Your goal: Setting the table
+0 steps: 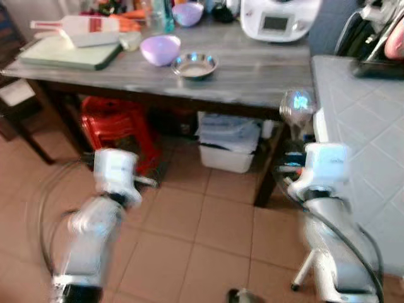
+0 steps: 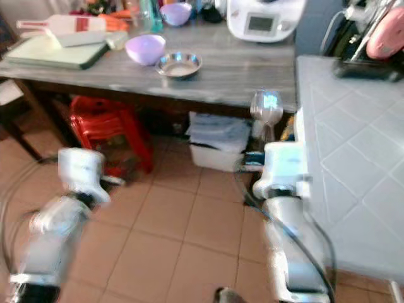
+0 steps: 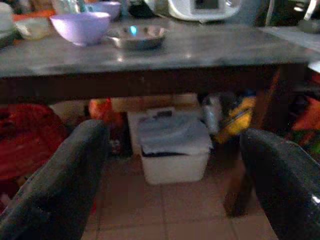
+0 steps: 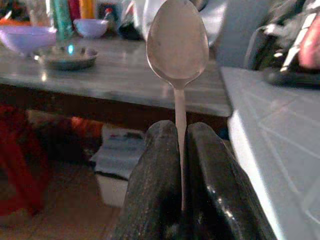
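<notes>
Right wrist view: spoon (image 4: 177,45) is gripped upright by right pincer (image 4: 181,145), before the surface (image 1: 252,69); left pincer (image 3: 175,165) is held released.

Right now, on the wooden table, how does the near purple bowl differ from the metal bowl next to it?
The purple bowl is deep, rounded and matte lilac; the metal bowl is shallow, with a flat wide rim, and shines with reflections. The purple bowl stands taller and further towards the robot's left; the metal bowl sits lower, nearer the table edge. Both stand upright, close together, and look empty.
</notes>
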You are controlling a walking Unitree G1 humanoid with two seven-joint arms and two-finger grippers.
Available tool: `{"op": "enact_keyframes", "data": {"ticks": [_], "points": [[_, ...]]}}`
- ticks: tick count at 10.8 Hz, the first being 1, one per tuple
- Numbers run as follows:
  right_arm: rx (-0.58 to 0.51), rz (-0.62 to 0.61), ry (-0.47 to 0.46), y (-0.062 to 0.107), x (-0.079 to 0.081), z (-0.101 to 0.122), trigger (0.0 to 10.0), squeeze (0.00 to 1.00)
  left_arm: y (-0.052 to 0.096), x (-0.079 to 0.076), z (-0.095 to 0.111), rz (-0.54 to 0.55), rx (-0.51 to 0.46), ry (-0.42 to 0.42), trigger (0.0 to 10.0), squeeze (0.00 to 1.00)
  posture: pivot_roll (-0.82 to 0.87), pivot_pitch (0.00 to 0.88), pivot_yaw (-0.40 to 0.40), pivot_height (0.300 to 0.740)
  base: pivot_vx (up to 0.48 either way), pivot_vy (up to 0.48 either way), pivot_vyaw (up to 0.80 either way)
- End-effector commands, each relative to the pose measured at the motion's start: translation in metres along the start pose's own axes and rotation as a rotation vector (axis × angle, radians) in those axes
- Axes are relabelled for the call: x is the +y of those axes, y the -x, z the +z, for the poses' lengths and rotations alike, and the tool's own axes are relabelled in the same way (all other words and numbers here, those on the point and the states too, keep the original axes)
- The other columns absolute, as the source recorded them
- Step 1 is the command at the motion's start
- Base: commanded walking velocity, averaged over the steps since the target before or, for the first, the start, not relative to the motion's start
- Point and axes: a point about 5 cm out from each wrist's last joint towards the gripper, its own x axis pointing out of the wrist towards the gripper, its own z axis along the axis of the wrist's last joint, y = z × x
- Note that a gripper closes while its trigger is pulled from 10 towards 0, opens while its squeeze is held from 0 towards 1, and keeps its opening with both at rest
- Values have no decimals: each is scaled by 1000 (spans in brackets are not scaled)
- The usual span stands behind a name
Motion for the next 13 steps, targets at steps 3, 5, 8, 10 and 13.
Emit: {"op": "enact_keyframes", "data": {"ticks": [3,5,8,10,13], "points": [[-29,10,-12,0,4,7,10000,0,1,8,3,15,-3,-18,10000,0,-27,105,39,740,0,432,0],[-28,7,-13,0,3,7,10000,0,-1,6,3,7,2,-20,10000,0,-27,106,42,740,0,429,0],[-26,5,-15,0,4,6,10000,0,-1,5,3,2,0,-20,10000,0,-24,106,43,740,0,424,0],[-27,5,-15,-1,3,6,10000,0,-2,4,4,11,-1,-23,10000,0,-23,106,42,740,0,0,0],[-30,4,-14,-1,3,6,10000,0,-2,-2,4,-57,-6,7,10000,0,-27,99,43,740,198,0,0]]}}
